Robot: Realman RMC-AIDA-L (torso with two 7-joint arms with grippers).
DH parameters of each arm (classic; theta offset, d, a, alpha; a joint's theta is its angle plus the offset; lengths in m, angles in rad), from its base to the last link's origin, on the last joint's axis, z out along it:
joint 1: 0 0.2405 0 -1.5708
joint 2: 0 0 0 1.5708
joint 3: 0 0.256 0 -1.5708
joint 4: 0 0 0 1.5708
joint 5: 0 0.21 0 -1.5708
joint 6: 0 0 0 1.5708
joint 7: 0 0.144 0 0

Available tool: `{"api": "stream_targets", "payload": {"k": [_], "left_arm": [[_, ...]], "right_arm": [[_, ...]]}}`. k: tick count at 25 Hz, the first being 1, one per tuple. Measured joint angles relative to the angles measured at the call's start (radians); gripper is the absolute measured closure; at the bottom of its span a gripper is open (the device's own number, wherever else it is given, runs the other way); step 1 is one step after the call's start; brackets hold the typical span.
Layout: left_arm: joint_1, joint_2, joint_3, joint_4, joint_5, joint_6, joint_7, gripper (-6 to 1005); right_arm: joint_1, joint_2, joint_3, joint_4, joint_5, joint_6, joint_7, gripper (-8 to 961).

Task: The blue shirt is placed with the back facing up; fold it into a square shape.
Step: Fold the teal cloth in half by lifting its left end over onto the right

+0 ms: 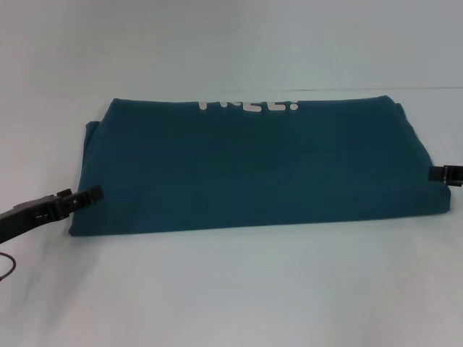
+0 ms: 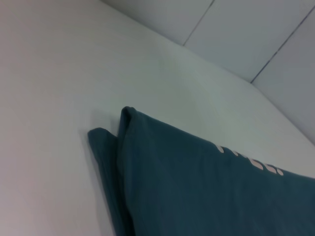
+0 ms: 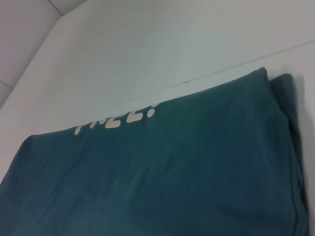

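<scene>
Crosswise between the two grippers lies the blue shirt (image 1: 253, 166), already folded into a broad rectangle whose long axis runs from the left gripper (image 1: 90, 194) toward the right gripper (image 1: 438, 173). Its far long edge is a fold line, and the white lettering (image 1: 248, 104) sits right on that fold, cut off so only the lower halves of the characters show; the letters' bases point back toward the robot. The near long edge faces the robot and slopes a little upward in the head view toward the right gripper.

At the left gripper's end, a second layer of cloth pokes out beyond the top layer, seen as a small stepped corner (image 2: 106, 142) in the left wrist view. The right wrist view shows the same layering along the opposite short edge (image 3: 290, 123).

The left gripper's dark fingertips touch the shirt's near corner on its side; they are open, with no cloth pinched between them. The right gripper's tip meets the shirt's short edge on the other side, and its finger state cannot be judged.

No containers appear. Everything rests on a plain white table (image 1: 231, 289), with a thin seam (image 3: 236, 66) running just beyond the shirt's far edge and white panelled walls (image 2: 256, 34) behind.
</scene>
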Motion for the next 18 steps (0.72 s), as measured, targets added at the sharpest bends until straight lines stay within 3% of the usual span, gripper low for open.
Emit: {"api": "stream_targets", "payload": {"k": [18], "left_arm": [[-0.009, 0.000, 0.010, -0.002, 0.086, -0.038, -0.011, 273]], "right_arm": [[0.002, 0.002, 0.008, 0.001, 0.001, 0.017, 0.001, 377]]}}
